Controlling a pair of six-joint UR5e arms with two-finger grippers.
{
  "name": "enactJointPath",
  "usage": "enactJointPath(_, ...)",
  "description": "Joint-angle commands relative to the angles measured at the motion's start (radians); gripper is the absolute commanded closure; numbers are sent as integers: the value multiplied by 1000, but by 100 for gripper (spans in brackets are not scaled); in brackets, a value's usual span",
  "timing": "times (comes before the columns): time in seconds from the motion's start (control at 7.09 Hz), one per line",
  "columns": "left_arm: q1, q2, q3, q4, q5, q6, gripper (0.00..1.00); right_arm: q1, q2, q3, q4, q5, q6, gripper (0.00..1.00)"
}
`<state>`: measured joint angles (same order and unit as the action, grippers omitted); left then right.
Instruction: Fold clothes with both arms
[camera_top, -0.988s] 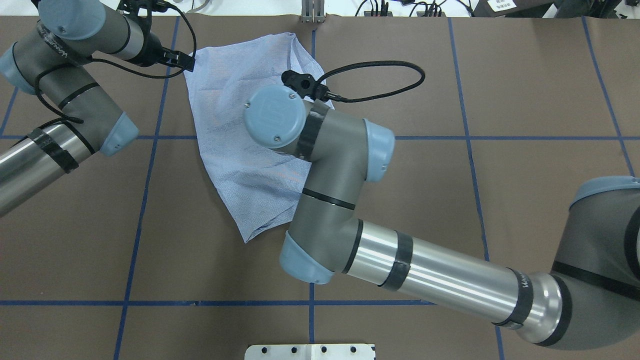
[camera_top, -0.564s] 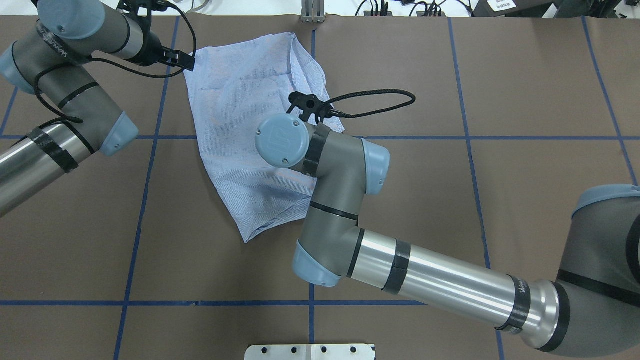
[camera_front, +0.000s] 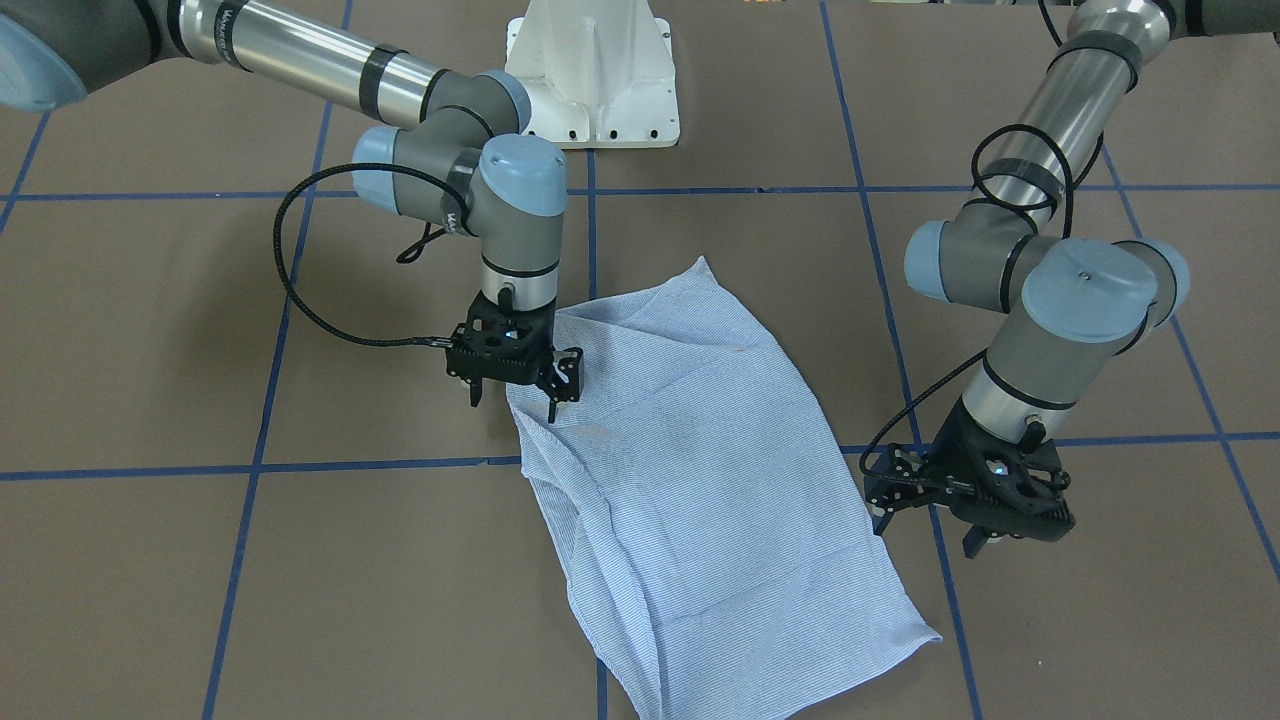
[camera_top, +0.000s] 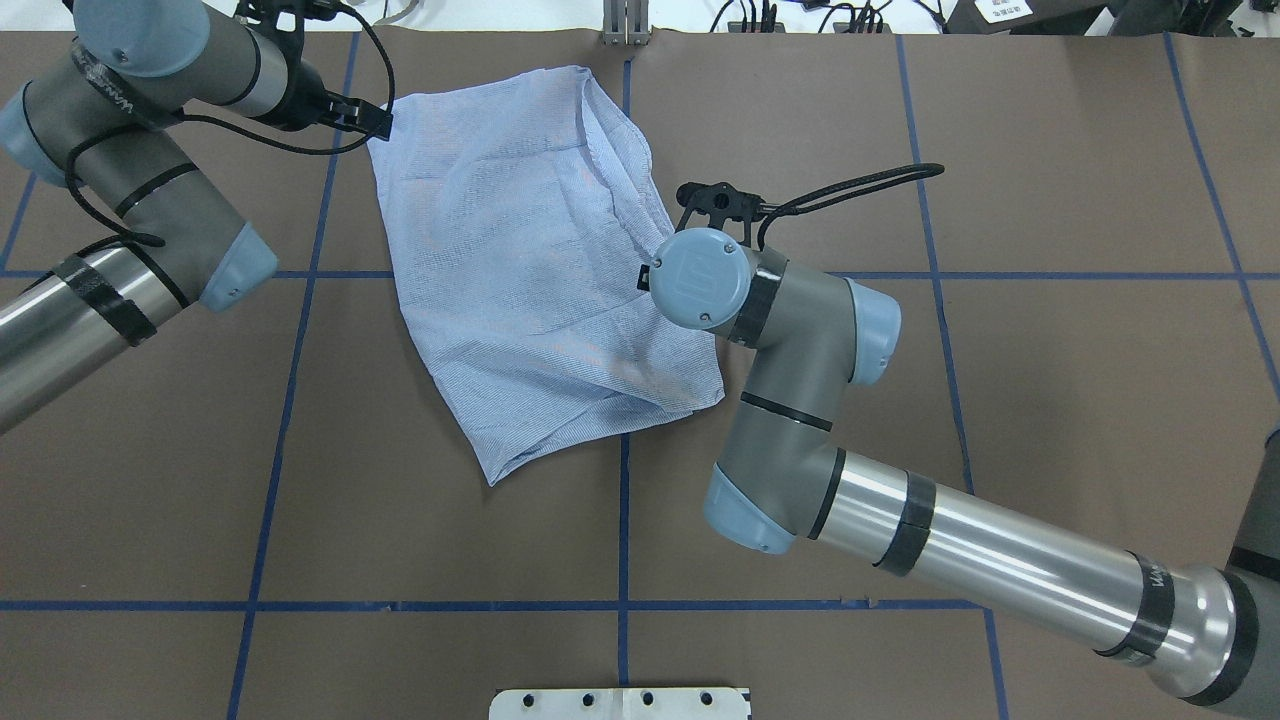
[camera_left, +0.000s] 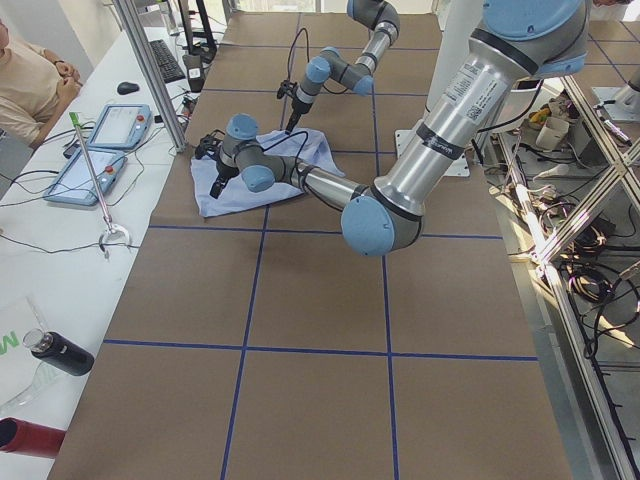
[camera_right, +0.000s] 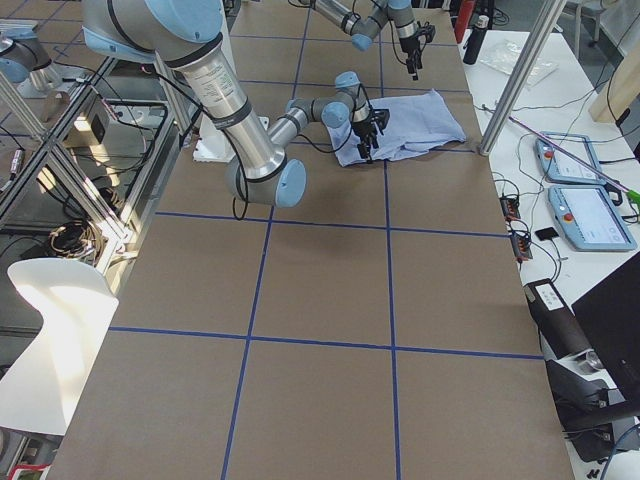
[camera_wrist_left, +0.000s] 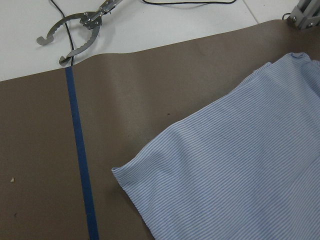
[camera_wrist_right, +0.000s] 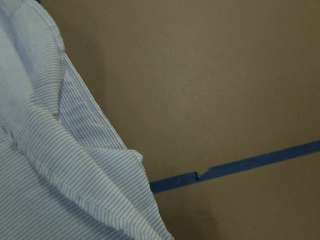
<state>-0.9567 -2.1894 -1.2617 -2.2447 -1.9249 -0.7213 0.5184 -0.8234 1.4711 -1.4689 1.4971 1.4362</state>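
Grasp step, likely | shirt (camera_front: 700, 500) flat on surface (camera_front: 200, 560) | right pincer (camera_front: 513, 402) parted, empty, shirt edge beneath | left pincer (camera_front: 928, 537) parted, empty, corner just beside | next: right pincer to shirt corner, pinch it

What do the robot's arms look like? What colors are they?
The left arm and right arm are grey and shiny silver tubes with light blue round caps, black bands and small lettering. Black cables loop beside them, and each ends in black open-frame jaws.

I see the light blue striped shirt (camera_top: 520, 270) lying flat, folded and wrinkled. The right gripper (camera_front: 513, 400) hangs parted over its edge, the left gripper (camera_front: 925, 535) parted beside it.
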Motion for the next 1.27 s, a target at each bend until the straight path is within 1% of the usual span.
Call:
enactJointPath(0.0, 9, 72, -139, 43, -2, -29, 0, 14, -26, 165, -63, 49, 80, 1)
enactJointPath(0.14, 10, 133, -244, 91, -8, -44, 0, -6, -31, 170, -56, 49, 236, 3)
enactJointPath(0.28, 10, 141, -281, 126, -37, -59, 0, -49, -45, 173, -51, 40, 373, 6)
enactJointPath(0.42, 16, 142, -281, 126, -37, -70, 0, -96, -54, 173, -54, 20, 498, 11)
enactJointPath(0.56, 16, 142, -280, 126, -36, -70, 0, -127, -59, 163, -57, -9, 554, 16)
enactJointPath(0.71, 16, 143, -280, 126, -36, -70, 0, -152, -74, 158, -59, -9, 564, 18)
enactJointPath(0.85, 16, 143, -280, 126, -36, -70, 0, -156, -76, 157, -62, -9, 564, 18)
enactJointPath(1.13, 16, 143, -280, 126, -36, -70, 0, -159, -53, 106, -56, -20, 569, 18)
